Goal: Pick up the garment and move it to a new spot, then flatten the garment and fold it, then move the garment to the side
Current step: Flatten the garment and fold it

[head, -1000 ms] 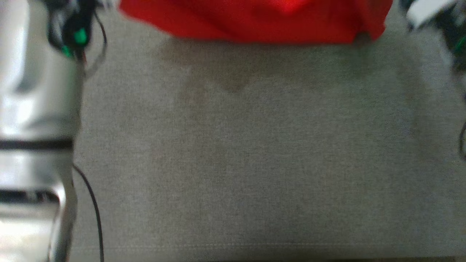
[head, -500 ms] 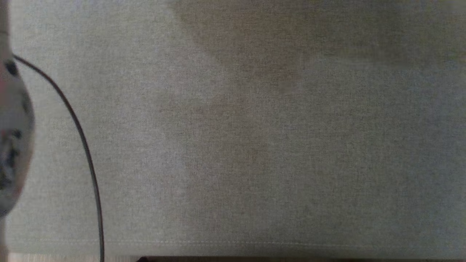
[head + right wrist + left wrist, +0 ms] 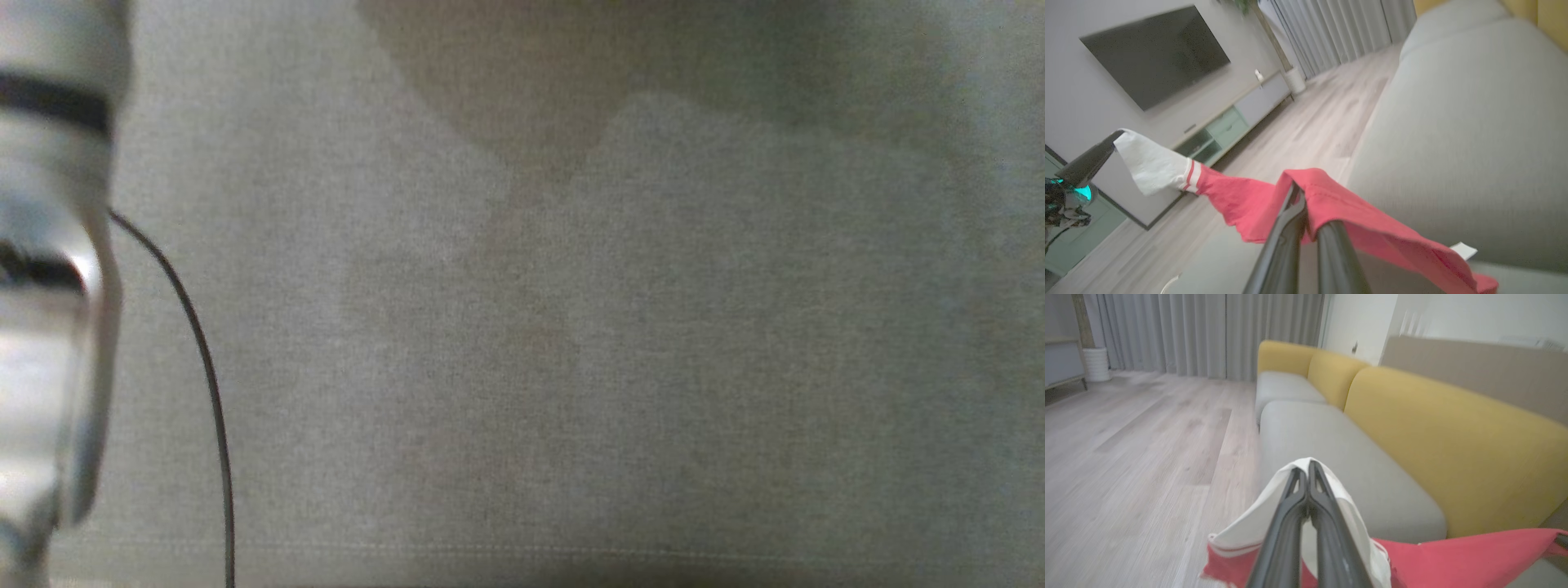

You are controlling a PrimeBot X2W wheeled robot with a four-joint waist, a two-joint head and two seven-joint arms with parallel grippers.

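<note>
The garment (image 3: 1363, 220) is red with a white, red-striped sleeve (image 3: 1151, 163). It hangs stretched in the air over the grey sofa seat (image 3: 1474, 122). My right gripper (image 3: 1300, 192) is shut on a fold of its red edge. In the left wrist view my left gripper (image 3: 1303, 470) is shut on the white sleeve (image 3: 1249, 531), and the red body (image 3: 1453, 555) trails off to the right. The left gripper (image 3: 1090, 159) also appears at the far left of the right wrist view, pinching the sleeve tip. The head view has the garment's shadow (image 3: 531, 106) on the seat (image 3: 653, 367).
My pale left forearm (image 3: 49, 286) and a black cable (image 3: 204, 367) stand at the head view's left edge. Yellow backrests (image 3: 1453, 437) line the sofa. Wooden floor (image 3: 1147, 437), grey curtains (image 3: 1188, 330), a wall television (image 3: 1155, 53) and a low cabinet (image 3: 1241, 118) lie beyond.
A second ago the red garment hung across the top of the head view; now it is out of that view and its shadow is left. The view itself has not shifted.
</note>
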